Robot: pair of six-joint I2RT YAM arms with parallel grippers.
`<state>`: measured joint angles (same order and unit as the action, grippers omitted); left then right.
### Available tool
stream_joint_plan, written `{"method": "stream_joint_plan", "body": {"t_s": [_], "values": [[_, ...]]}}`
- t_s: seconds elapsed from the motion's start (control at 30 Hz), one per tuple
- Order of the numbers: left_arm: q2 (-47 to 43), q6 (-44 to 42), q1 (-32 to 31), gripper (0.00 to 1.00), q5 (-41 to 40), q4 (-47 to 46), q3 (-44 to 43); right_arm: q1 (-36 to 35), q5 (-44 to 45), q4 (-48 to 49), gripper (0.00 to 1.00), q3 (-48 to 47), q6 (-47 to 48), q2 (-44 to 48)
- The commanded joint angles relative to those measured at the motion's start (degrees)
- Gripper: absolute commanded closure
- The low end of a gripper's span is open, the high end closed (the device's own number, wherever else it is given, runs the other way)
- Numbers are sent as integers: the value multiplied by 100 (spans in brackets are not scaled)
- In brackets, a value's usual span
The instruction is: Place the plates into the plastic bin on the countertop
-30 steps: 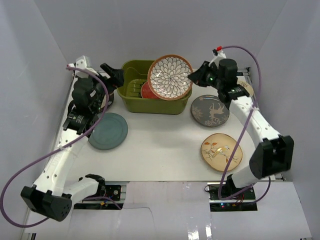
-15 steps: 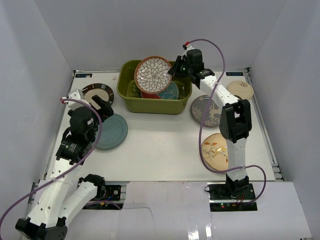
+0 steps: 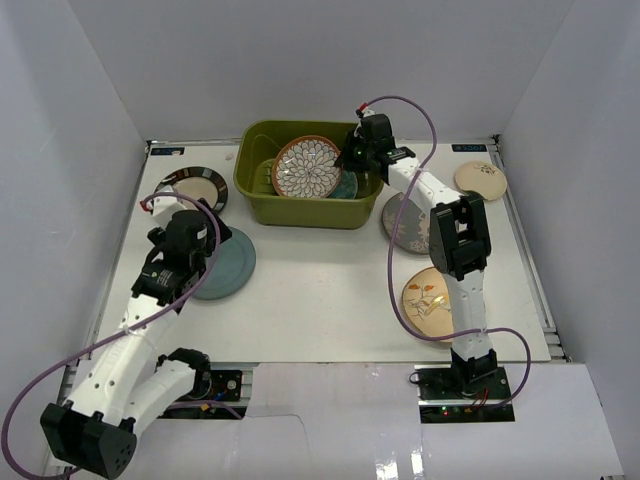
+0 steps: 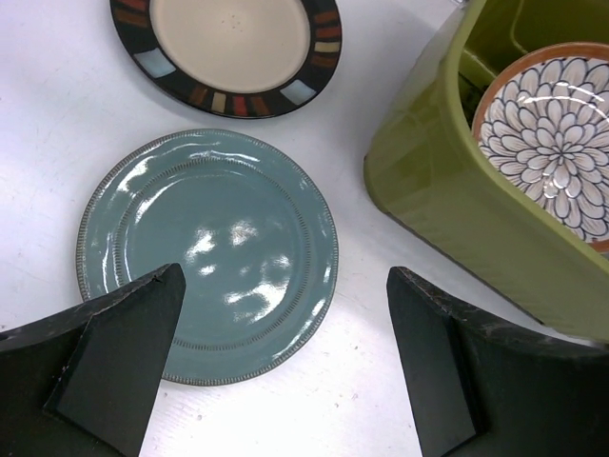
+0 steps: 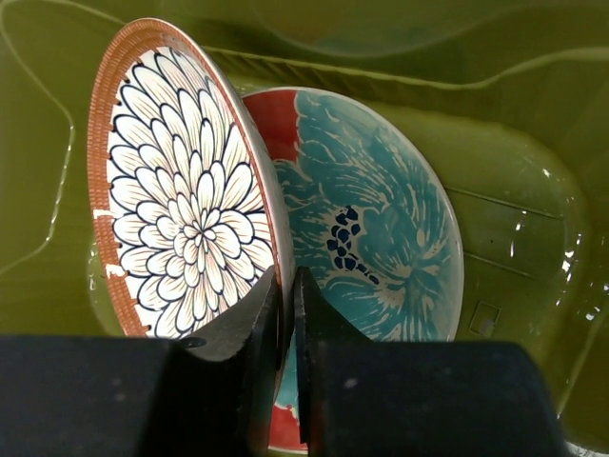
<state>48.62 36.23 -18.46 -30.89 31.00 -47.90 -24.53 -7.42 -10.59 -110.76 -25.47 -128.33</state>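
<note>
My right gripper is shut on the rim of the brown-white petal plate, held tilted inside the olive-green plastic bin. The red plate with teal flower lies on the bin's bottom under it. My left gripper is open and empty above the right edge of the plain teal plate. The dark-rimmed cream plate lies behind it. The grey deer plate, cream bird plate and small cream plate lie on the countertop at the right.
White walls enclose the countertop on three sides. The bin's wall stands right of my left gripper. The right arm stretches over the grey deer plate. A purple cable loops above the bin's right end.
My right gripper has carried the petal plate left and down into the bin, over the red plate. My left arm has drawn back from the bin to above the teal plate.
</note>
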Motion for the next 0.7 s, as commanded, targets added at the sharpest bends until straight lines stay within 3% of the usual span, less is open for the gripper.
{"method": "stream_joint_plan", "body": {"t_s": [0.0, 0.07, 0.13, 0.17, 0.43, 0.57, 0.67], "values": [[347, 95, 61, 2, -137, -103, -61, -78, 143, 716, 84, 19, -28, 282], [717, 112, 131, 2, -145, -95, -219, -113, 232, 786, 80, 264, 34, 352], [1201, 191, 280, 2, -40, -51, -518, -130, 329, 839, 68, 379, 104, 440], [1307, 226, 577, 2, 309, -59, -580, -148, 390, 831, 59, 475, 139, 467], [1773, 349, 2132, 2, 1690, -517, -642, -174, 478, 691, 25, 661, 438, 757], [1844, 394, 2890, 2, 2350, -736, -370, -262, 653, 611, 2, 670, 666, 967], [1870, 324, 3225, 2, 2439, -1016, -238, -376, 891, 532, 10, 495, 947, 1108]]}}
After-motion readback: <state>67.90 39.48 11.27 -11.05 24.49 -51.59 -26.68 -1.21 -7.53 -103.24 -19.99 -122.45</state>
